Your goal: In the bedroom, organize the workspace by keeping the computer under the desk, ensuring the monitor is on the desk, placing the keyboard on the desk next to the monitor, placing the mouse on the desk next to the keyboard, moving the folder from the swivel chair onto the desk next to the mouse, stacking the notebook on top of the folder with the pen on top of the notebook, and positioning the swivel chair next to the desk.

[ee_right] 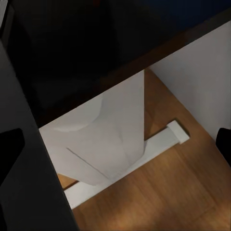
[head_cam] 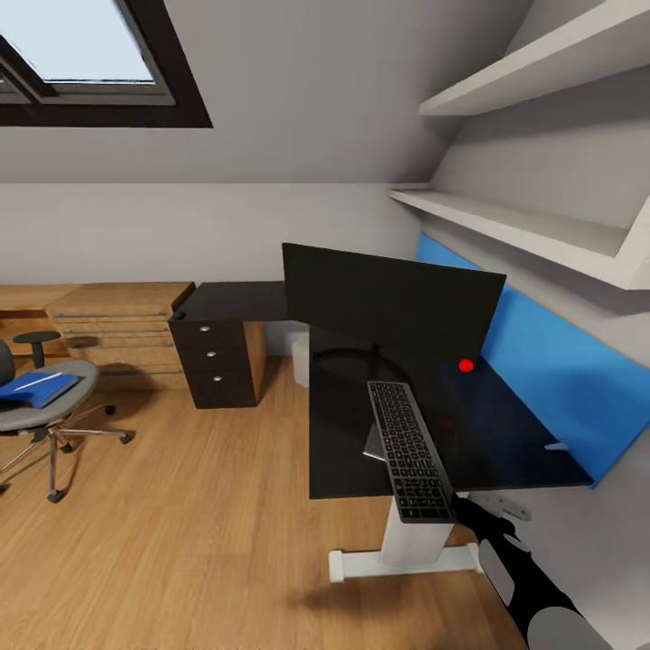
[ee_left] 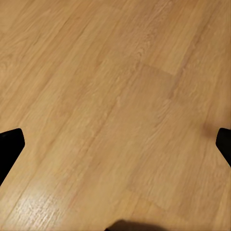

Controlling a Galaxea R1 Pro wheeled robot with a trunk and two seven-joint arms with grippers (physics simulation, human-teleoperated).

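1 keyboard (head_cam: 411,450) on desk beside open right hand (head_cam: 460,511), long axis toward monitor (head_cam: 390,304); left hand (ee_left: 115,144) spread apart.

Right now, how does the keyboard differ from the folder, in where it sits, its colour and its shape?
The keyboard is on the black desk, its near end past the front edge by the right arm; the folder lies on the swivel chair across the room. The keyboard is black and grey; the folder is blue with a thin white item on it. The keyboard is long and narrow; the folder is broader. Both are flat and thin.
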